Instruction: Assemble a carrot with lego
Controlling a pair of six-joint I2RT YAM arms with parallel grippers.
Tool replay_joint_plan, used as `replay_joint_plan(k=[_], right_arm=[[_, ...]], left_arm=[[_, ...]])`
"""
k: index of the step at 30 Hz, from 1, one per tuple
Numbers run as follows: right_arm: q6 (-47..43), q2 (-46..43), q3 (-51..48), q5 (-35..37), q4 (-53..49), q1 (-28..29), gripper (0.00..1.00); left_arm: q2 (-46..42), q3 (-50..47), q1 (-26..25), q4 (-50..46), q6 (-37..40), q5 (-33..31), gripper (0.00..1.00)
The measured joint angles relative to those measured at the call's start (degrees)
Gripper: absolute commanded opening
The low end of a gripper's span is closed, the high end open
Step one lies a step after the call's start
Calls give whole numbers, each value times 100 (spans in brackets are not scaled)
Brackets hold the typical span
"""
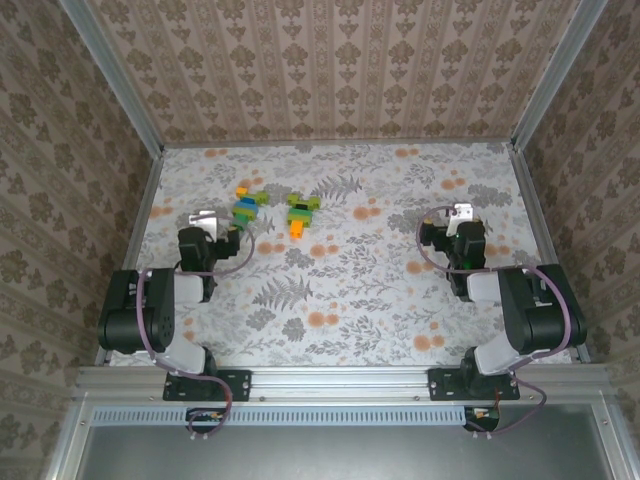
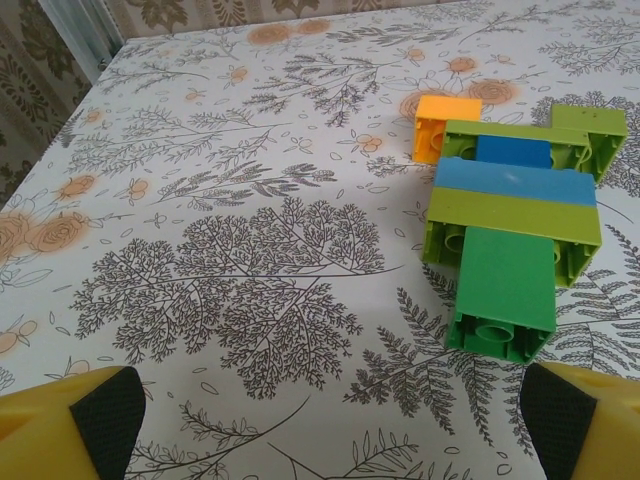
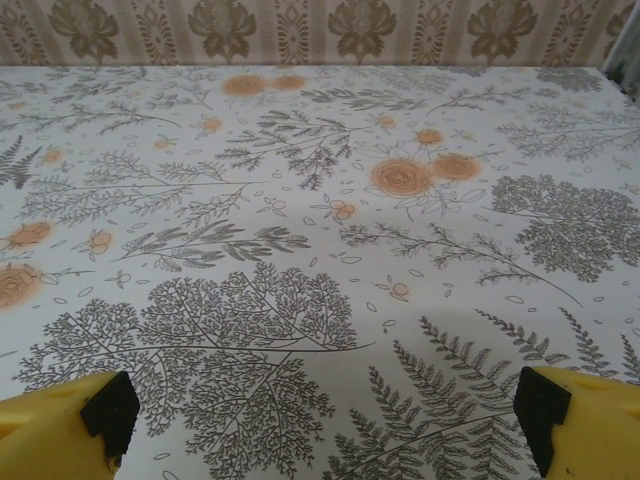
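The left fingers [image 2: 72,424] are spread wide and hold nothing. In the wrist view, their yellow tips with dark pads sit at the two lower corners, with only patterned cloth in the gap between them. The right fingers [image 3: 585,422] are spread just as wide and are also empty, hanging over bare flowered cloth.

The carrot [image 1: 299,214] lies on the table [image 1: 350,295] towards the far side, about midway across. Its lime-green bricks are at the far end, with something dark across them. Its orange bricks are at the near end, pointing back towards the arms. Nothing touches it.

Just left of the carrot, and apart from it, lies a second build [image 1: 245,206] of yellow, lime, blue and green bricks. It slants so that its yellow end is furthest from the arms. From the left wrist, this second build [image 2: 510,215] lies ahead and to the right of the gap between the fingers. It is close to them but not touching. Its green brick is nearest, with the hollow underside facing the camera.

The left fingers are left of the carrot and a little nearer the arms, close beside the second build's near end. The right fingers are well apart from the carrot, off to its right.
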Motion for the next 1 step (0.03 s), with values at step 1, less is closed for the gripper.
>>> replay_joint_plan(k=[1], right_arm=[[0,0,0,-11,2,0,100]], left_arm=[[0,-2,-7,-2,13,2,100]])
